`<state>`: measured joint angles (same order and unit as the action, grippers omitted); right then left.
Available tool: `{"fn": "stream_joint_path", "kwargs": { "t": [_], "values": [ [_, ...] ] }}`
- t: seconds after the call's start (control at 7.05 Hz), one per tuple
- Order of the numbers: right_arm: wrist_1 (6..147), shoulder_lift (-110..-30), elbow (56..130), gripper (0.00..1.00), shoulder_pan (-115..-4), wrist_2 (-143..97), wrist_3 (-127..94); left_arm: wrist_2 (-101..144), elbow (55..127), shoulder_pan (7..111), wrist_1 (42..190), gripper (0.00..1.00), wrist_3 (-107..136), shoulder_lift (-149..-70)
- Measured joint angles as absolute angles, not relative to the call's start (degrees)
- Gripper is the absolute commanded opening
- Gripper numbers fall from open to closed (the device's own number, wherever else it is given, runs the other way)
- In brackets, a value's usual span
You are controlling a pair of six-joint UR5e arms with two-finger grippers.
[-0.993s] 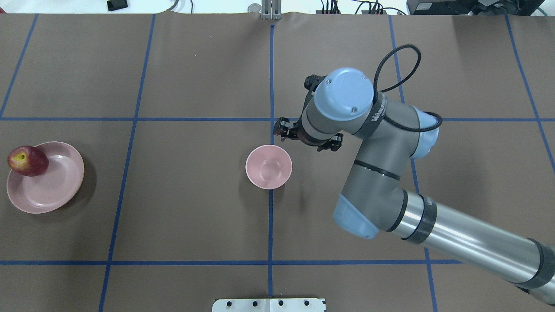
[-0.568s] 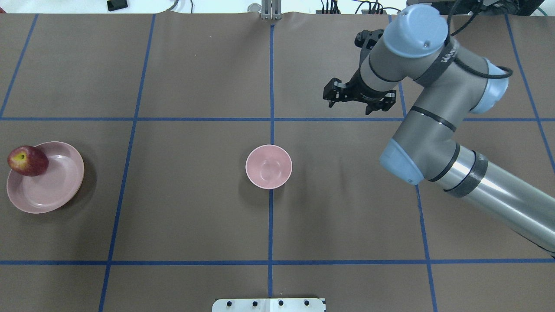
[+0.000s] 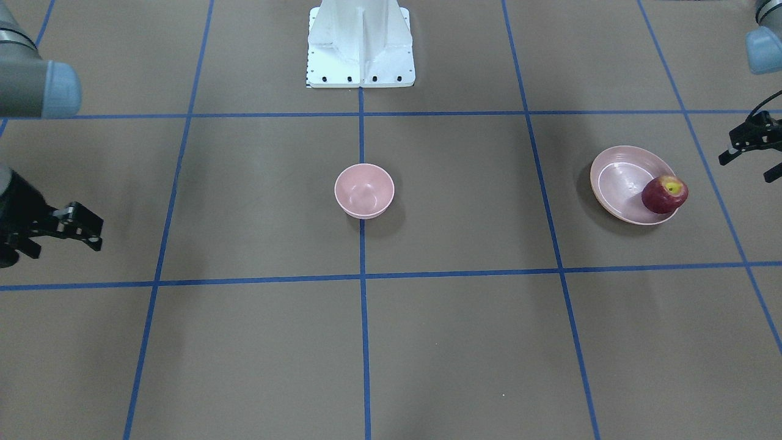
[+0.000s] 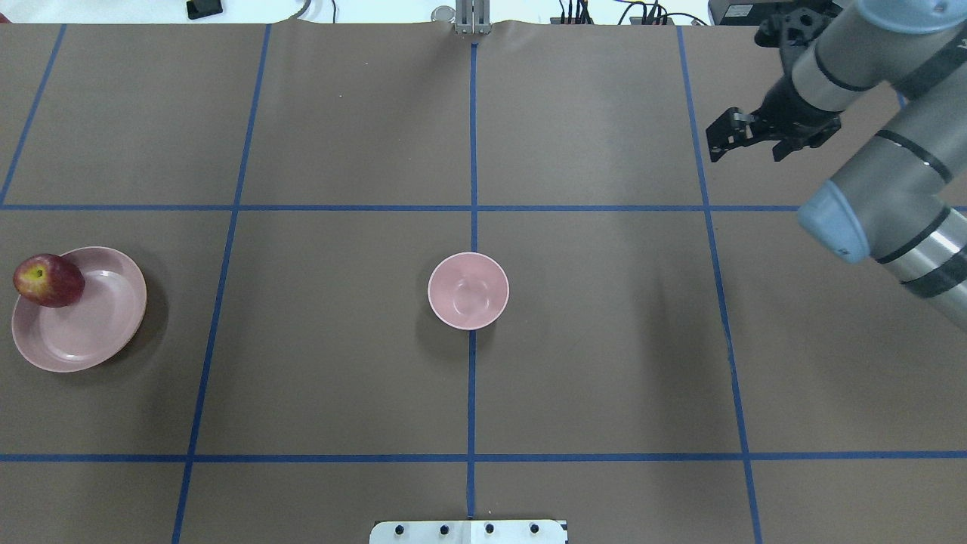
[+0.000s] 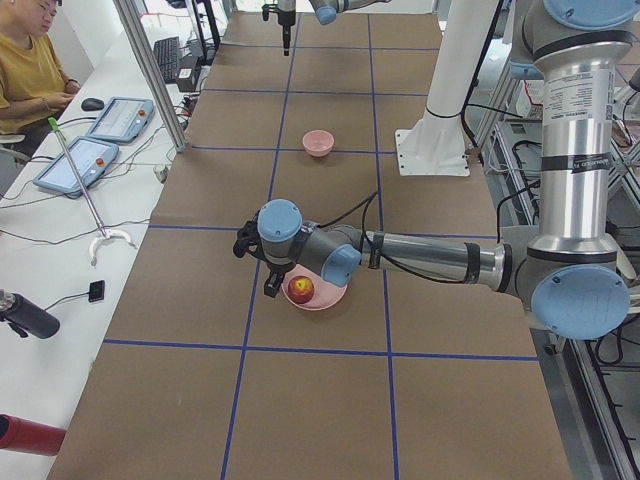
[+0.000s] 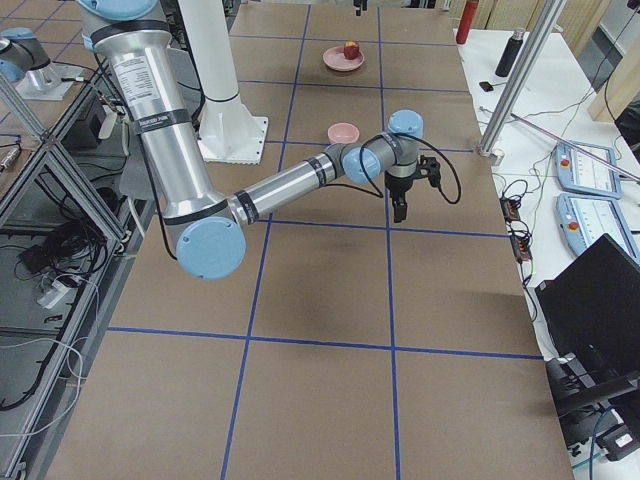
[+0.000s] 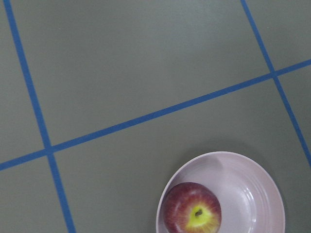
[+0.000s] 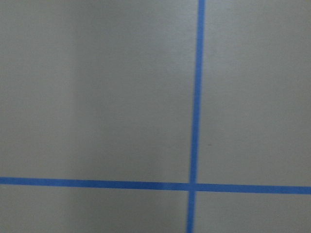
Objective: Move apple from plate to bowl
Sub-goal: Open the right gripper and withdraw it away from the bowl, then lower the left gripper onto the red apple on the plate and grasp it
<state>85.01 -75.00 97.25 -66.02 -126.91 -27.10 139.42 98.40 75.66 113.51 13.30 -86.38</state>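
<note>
apple (image 4: 48,280) uncovered at plate (image 4: 91,332) rim, bowl (image 4: 468,291) mouth open, flat mat (image 4: 302,302) between

print on the left arm's silver tube (image 5: 578,140) seems too small to read.

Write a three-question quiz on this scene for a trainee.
1. True or false: the apple lies in the bowl.
2. Where does the apple sit on the plate? A: dead centre. B: against the rim. C: off it entirely.
3. Which is nearer the plate, the left gripper or the right gripper?

Key: 1 false, the bowl is empty. 2 B. 3 the left gripper.
</note>
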Motion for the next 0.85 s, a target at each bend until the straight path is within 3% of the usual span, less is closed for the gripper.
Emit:
{"fn": "stream_joint_path", "kwargs": {
  "t": [0.57, 0.85],
  "values": [
    [85.6, -90.6, 96.8, 1.00, -83.1, -129.9, 3.8, 128.3, 98.7, 66.1, 116.4, 0.99, 21.6, -86.4],
    [85.6, -92.9, 96.5, 1.00, -85.3, -129.9, 7.1, 124.8, 98.0, 61.8, 117.7, 0.99, 22.8, -86.5]
  ]
}}
